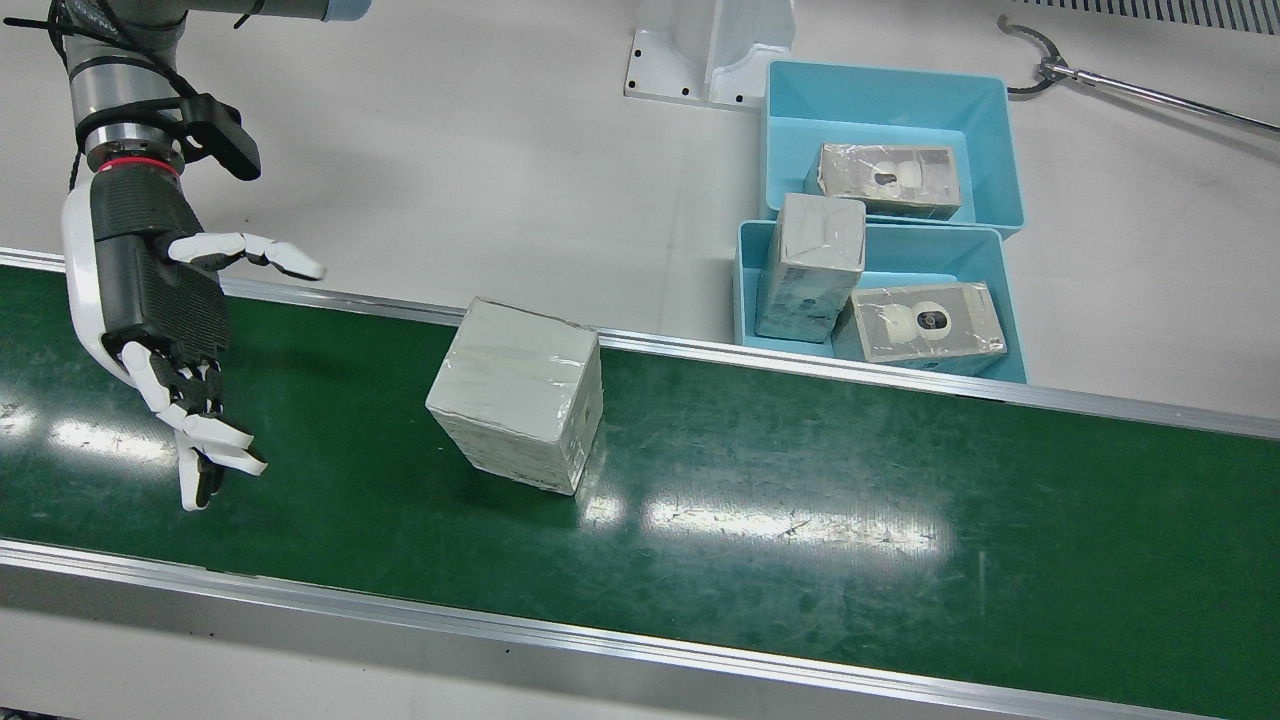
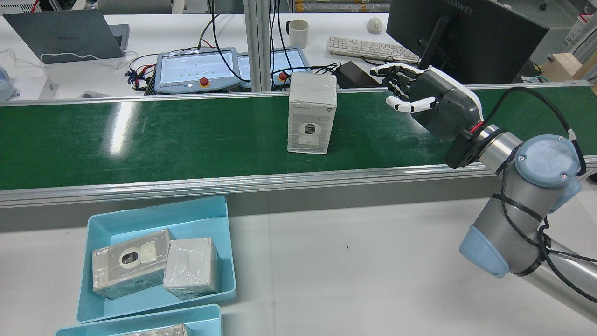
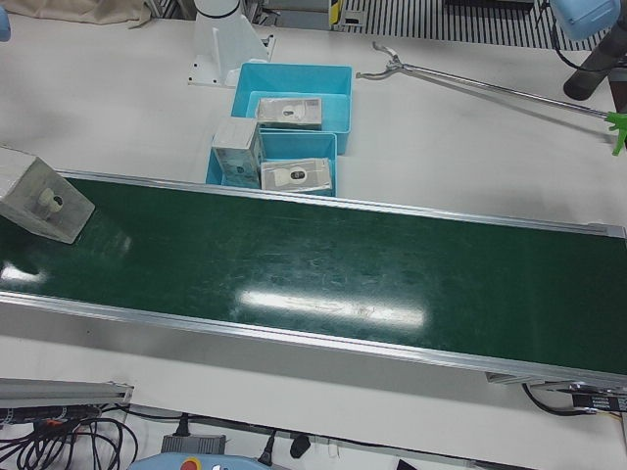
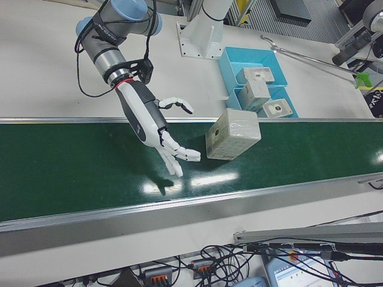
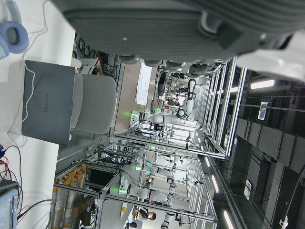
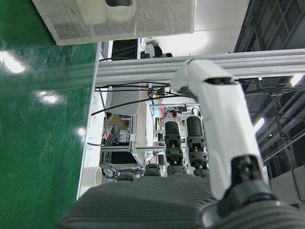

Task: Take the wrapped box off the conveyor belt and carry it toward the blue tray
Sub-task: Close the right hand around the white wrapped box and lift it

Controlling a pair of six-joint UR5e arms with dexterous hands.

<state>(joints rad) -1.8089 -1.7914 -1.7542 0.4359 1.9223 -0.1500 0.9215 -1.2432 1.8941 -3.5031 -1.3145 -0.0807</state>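
Wrapped box stands alone on the green conveyor belt, centre-left of the front view, its far top edge close to the belt's far rail. Over at the left of that frame, the right hand hangs above the belt, well apart from the box, palm turned toward it, fingers spread and holding nothing. That's a reach in the making, by my read.

To do it well, the hand wants to come in level with the box's middle, thumb on one broad face and fingers on the opposite one, and close squarely; the shiny film looks slick, so a grip too near a corner could let it twist out.

Farther back, upper right of the front view, the nearer blue tray sits just beyond the rail with two wrapped boxes already in it, a second tray behind it holding one more. The left hand's own camera shows its palm and the lab beyond; its fingers are spread.
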